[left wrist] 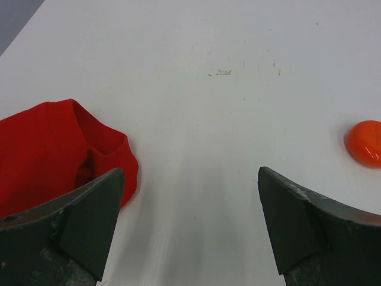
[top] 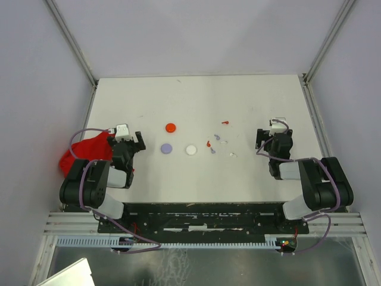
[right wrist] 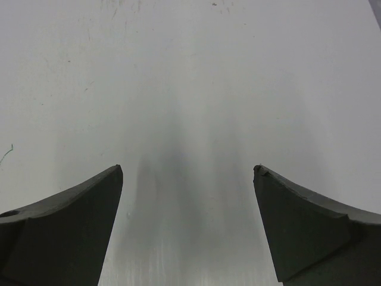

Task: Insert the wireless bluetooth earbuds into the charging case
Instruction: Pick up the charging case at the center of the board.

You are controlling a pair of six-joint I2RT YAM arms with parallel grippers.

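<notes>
Several tiny earbuds lie scattered right of the table's middle: red ones (top: 225, 123) (top: 208, 143), lilac ones (top: 217, 137) (top: 212, 150) and two white ones (top: 233, 155). To their left lie three round discs, orange (top: 171, 127), lilac (top: 166, 148) and white (top: 191, 150), which look like shut charging cases. My left gripper (top: 128, 138) (left wrist: 190, 173) is open over bare table left of the discs; the orange disc (left wrist: 366, 143) shows at the right edge of its wrist view. My right gripper (top: 275, 134) (right wrist: 187, 168) is open over bare table right of the earbuds.
A crumpled red cloth (top: 83, 152) (left wrist: 53, 149) lies at the table's left edge, just beside my left gripper's left finger (left wrist: 89, 220). Grey walls with metal posts (top: 74, 42) close in the white table (top: 196, 98) on three sides.
</notes>
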